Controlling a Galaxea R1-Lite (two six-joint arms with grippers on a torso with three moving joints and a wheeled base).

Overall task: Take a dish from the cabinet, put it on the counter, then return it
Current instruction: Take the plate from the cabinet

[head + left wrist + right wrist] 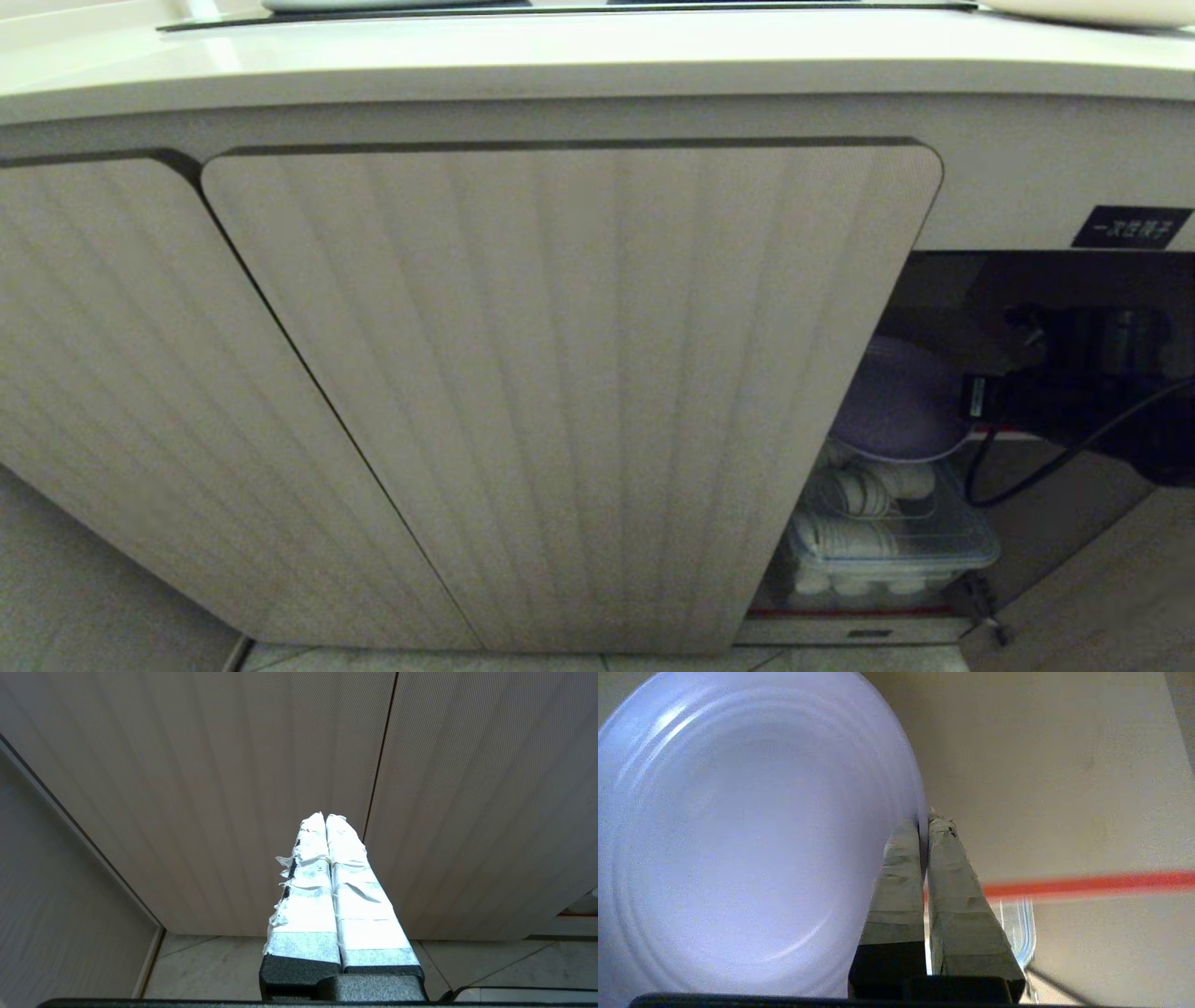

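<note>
The lavender dish (894, 403) hangs tilted inside the open right compartment of the cabinet (560, 373), above a container of white cups. My right gripper (976, 397) reaches in from the right and is shut on the dish's rim. In the right wrist view the dish (738, 849) fills the frame beside the taped fingers, and the right gripper (924, 820) pinches its edge. The counter (560, 56) runs along the top, above the doors. My left gripper (325, 816) is shut on nothing and points at the closed ribbed doors, low near the floor.
A clear lidded container (887, 546) of white cups sits under the dish. A black cable (1055, 462) loops below my right arm. A black label (1130, 227) is above the opening. The closed door's edge (887, 373) borders the opening on the left.
</note>
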